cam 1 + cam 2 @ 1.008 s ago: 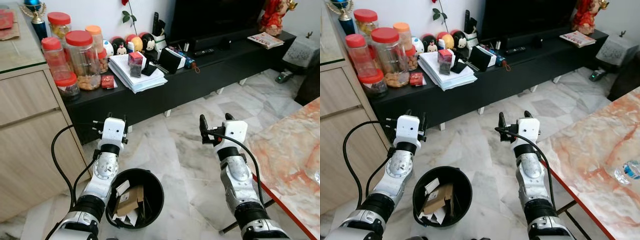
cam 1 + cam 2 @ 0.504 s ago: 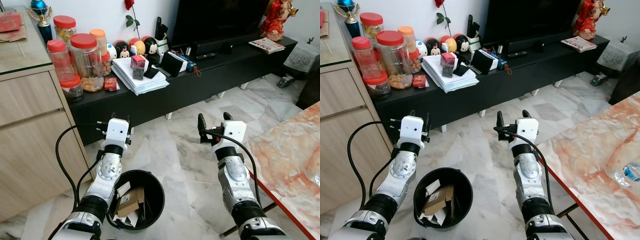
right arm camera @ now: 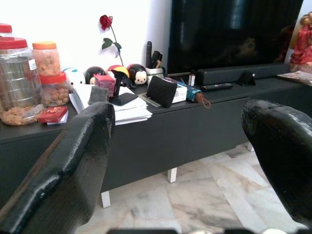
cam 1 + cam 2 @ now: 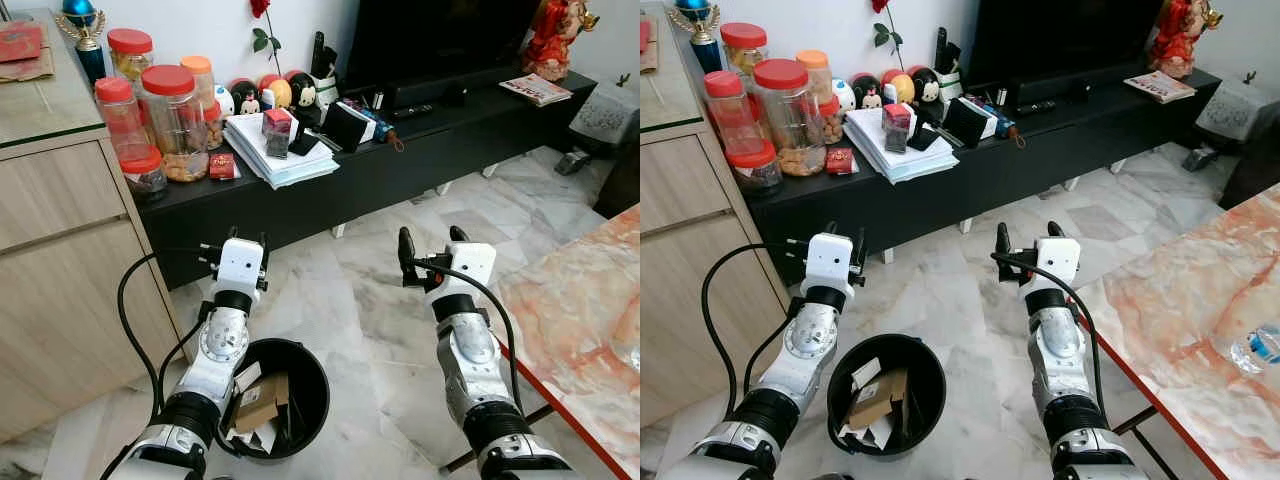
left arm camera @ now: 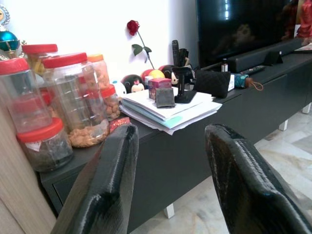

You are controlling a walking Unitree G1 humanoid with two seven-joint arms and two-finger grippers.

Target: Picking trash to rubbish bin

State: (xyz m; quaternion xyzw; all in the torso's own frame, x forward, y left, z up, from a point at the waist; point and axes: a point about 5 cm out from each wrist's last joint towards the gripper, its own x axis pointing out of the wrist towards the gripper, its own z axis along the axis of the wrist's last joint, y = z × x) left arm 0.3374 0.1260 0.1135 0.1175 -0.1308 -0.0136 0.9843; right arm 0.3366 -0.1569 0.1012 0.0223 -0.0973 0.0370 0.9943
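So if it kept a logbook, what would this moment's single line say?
left gripper: open, empty, above bin | right gripper: open, empty | bin: holds cardboard scraps | facing black TV console

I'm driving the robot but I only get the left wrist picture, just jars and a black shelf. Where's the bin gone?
Observer: The black rubbish bin stands on the marble floor, right beside the left arm, below the left gripper.
Operator: Is there stuff in it?
Observer: Yes, a brown cardboard piece and some white paper scraps lie inside.
Operator: What's my other hand doing?
Observer: The right gripper is raised over the floor, fingers open, holding nothing.
Operator: Anything next to it?
Observer: A marble-topped table stands on the robot's right, with a clear plastic bottle lying on it.
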